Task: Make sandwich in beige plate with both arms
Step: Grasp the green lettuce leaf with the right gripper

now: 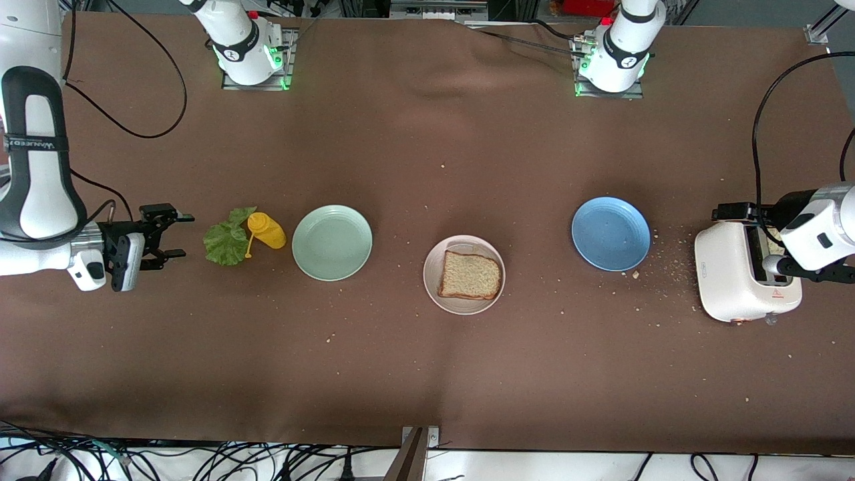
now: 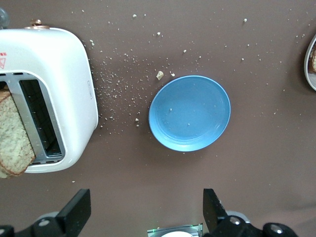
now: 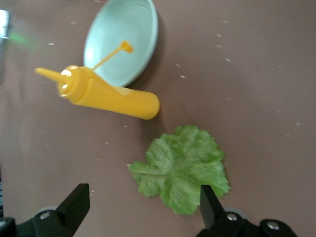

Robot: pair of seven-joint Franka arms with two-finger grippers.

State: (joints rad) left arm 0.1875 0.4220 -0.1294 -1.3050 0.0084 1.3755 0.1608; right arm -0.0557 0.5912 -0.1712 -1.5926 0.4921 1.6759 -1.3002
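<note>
One slice of bread lies on the beige plate at mid-table, nearer the front camera than the mint plate and blue plate, while a second slice pokes from the white toaster, half hidden by the left gripper, spread empty above it. Beside the lettuce leaf and tipped yellow bottle, the right gripper gapes empty; its arm's band lettering is too small to read.
</note>
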